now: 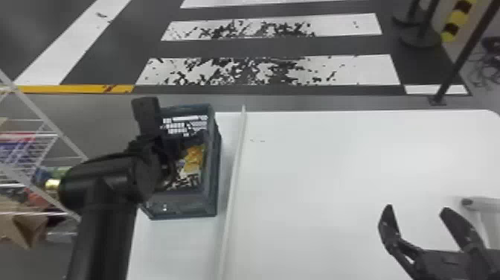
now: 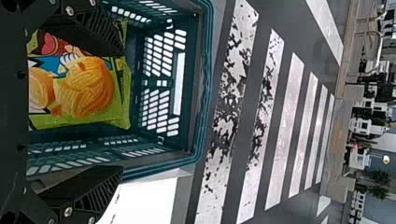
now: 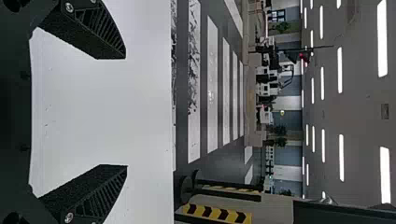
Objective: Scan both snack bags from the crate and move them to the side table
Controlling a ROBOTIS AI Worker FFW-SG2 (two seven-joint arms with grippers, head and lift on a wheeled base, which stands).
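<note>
In the head view, the left end effector (image 1: 163, 143) is at the crate (image 1: 212, 160), left of centre in the frame, with its black arm coming up from the lower left and covering part of the crate's near left side. The crate is dark blue-green, with slotted walls, and sits on the left part of the white counter (image 1: 353, 156); a pale raised strip (image 1: 234, 178) runs up the frame just beside it, to its right. Inside the crate lies a snack bag (image 2: 88, 86), its orange and yellow-green print showing through the middle of the crate's opening. The left wrist view shows the left end effector (image 2: 122, 111) released, its two ridged fingers well apart, one of them overlapping part of the bag in the picture; the bag is not gripped. The right end effector (image 1: 417, 209) is at the lower right of the head view, over the counter and apart from the crate. It too is released, its fingers spread, with the white surface behind the gap. Near it, at the right edge, is a grey object with a dark rounded end (image 1: 478, 203), too partly seen to name. A white wire rack (image 1: 28, 164) holding packages stands at the left edge, and a striped floor (image 1: 268, 70) spans the top.
</note>
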